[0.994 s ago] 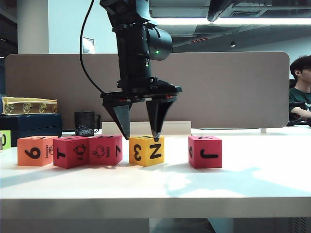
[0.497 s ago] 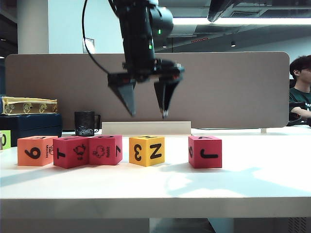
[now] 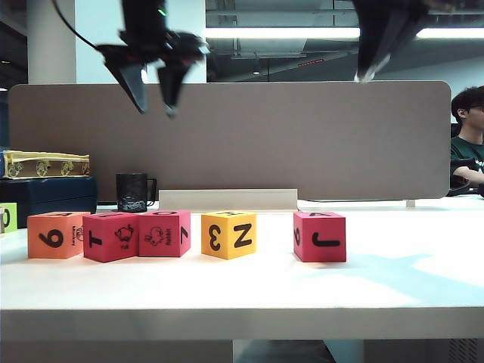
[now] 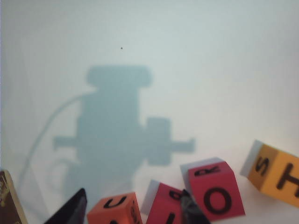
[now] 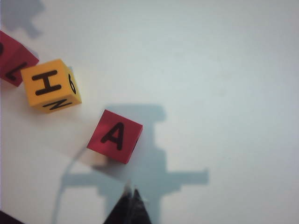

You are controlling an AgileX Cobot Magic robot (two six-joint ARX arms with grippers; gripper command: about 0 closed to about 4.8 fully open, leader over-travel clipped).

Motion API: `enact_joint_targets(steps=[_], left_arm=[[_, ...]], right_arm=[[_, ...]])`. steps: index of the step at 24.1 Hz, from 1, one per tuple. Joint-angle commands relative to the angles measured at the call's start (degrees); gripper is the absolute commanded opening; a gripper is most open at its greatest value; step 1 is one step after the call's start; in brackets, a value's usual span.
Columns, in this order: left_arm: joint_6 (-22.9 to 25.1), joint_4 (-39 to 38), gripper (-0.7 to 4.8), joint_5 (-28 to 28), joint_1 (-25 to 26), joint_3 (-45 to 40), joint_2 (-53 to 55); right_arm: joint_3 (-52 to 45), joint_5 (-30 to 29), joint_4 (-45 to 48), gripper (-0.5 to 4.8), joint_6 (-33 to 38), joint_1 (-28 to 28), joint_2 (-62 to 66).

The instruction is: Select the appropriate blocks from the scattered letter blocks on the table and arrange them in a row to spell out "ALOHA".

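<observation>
Hands (image 3: 155, 97) (image 3: 370, 72) hover above blocks (image 3: 228, 234).

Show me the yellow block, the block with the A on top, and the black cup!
yellow block (image 3: 228, 234), exterior view, front corner between its 3 and N faces.
A block (image 5: 115, 136), right wrist view, top face on the letter.
black cup (image 3: 131, 192), exterior view, its side wall.

Exterior view: low, near table (image 3: 242, 295) height, facing level across the front edge, blocks close. Left wrist view: high, looking down on the table (image 4: 187, 56); blocks at 5 to 6 o'clock. Right wrist view: high, looking down; blocks at 9 to 11 o'clock. All three share the yellow block (image 3: 228, 234) (image 4: 275, 173) (image 5: 50, 85).
</observation>
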Motion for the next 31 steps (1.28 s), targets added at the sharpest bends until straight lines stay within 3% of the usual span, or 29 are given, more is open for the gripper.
enact_joint_targets(steps=[1,10,12,16,24,28,31], left_arm=[[3.3,-4.2,0.57,10.2,4.2,0.2,-4.5],[4.5,-5.0,0.42,11.1,12.4,-1.4,-7.7],[4.6,-4.9,0.42,11.0,14.1,-3.8,-7.7],[5.4,-2.7,0.12,10.9,17.6,-17.3,-7.7],[5.6,5.7,0.11,10.8,17.9,-33.6,-7.8],[5.8,7.1,-0.06,5.3,17.9,-35.9,-7.8],[5.8,7.8,-0.06,4.4,17.9,-36.3,-7.8]], right_arm=[[0.3,-5.1,1.4,-0.05,0.0,-0.2,1.5],[0.3,-5.0,2.3,-0.05,0.7,-3.3,4.7],[0.3,-5.2,1.8,-0.05,1.3,-4.3,6.6],[0.3,-5.2,1.6,-0.05,1.4,-5.2,12.7],[0.2,-5.0,2.4,-0.05,1.5,-5.2,19.5],[0.2,-4.9,3.1,-0.05,1.5,-5.2,20.8],[0.2,-2.6,3.5,-0.05,1.5,-5.2,21.6]])
